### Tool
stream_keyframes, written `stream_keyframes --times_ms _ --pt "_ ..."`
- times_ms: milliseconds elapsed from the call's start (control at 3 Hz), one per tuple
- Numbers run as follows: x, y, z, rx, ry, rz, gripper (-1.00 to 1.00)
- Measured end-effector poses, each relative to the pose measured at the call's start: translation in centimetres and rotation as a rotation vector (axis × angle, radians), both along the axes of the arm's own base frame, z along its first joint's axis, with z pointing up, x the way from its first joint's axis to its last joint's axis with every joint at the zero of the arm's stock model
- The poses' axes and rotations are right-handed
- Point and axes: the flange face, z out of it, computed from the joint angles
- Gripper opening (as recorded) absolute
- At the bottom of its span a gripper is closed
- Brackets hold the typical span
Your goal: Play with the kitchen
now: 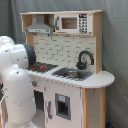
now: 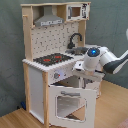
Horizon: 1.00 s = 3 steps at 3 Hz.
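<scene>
The kitchen stands against a grey backdrop, filling both exterior views. It looks like stiff wood panels, too heavy to shift, so I'd only work the small moving bits. The oven door hangs open in the second exterior view; its top edge looks like the obvious grab spot. I can't see anything inside the oven. The sink has something in it, can't make out what. The gripper sits by the counter front, can't tell how it's set.
</scene>
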Motion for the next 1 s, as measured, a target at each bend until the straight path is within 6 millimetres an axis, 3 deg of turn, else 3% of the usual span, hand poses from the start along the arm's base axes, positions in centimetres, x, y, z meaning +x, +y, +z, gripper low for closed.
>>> stream_keyframes --times_ms 1000 --pt "-3.9 0.7 5.1 -0.24 -0.216 -0.038 1.0"
